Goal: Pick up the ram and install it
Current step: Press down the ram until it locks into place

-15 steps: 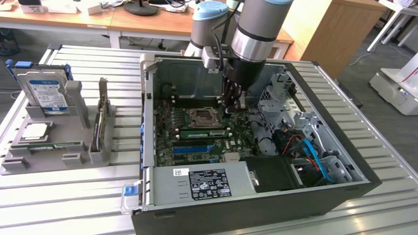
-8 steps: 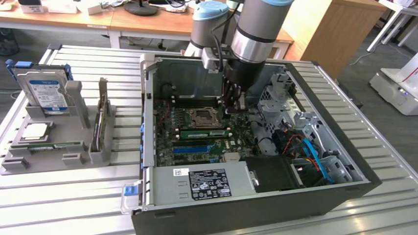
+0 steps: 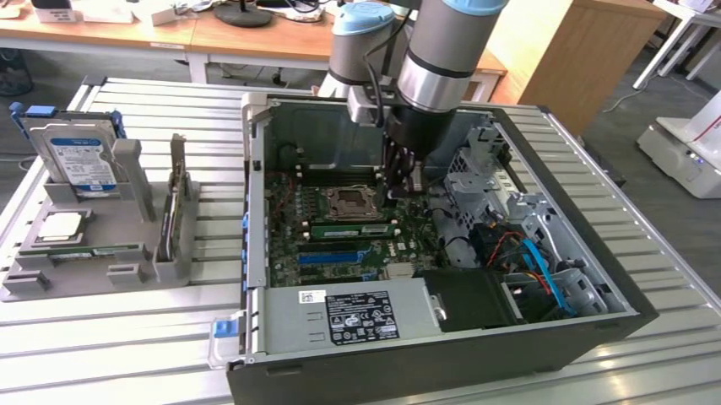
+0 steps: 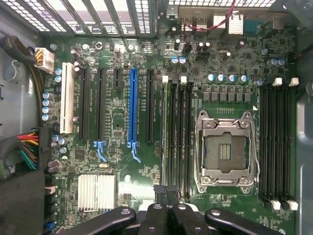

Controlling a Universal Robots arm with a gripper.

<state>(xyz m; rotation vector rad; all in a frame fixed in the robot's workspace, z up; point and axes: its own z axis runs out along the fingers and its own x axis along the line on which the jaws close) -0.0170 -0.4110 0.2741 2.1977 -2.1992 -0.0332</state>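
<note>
Ram (image 3: 355,229) is a long, thin, green stick. It stands on its edge in a slot on the green board, inside the open computer, just beside the square chip holder (image 3: 344,201). The gripper is not touching it in the exterior view.

The biggest thing is the table (image 3: 135,354). It is made of shiny metal strips with gaps between them. On it lies the computer case (image 3: 451,371), a big dark box with its side off. The robot arm (image 3: 445,51) is a fat gray and silver tube with a blue cap, and it reaches down into the case.

At the exterior view's left sits a gray plastic stand (image 3: 67,283) with grooves and posts. A flat hard drive (image 3: 73,160) with a white label stands up in it. A dark card (image 3: 175,211) stands up too, and a square silver chip (image 3: 62,226) lies flat. A thin green strip lies in a groove there, too small to tell what it is.

Inside the case, the green board (image 4: 122,122) is flat and full of tiny parts. A silver box (image 3: 338,316) with a black label sits at the near end. The wrist view shows rows of long black slots, one long blue slot (image 4: 132,105), and a small silver block with ribs (image 4: 97,192).

The gripper (image 4: 167,193) is black metal. It hangs over one end of the black slots beside the chip holder. Its two fingertips (image 4: 160,193) are pressed close together, and nothing shows between them.
</note>
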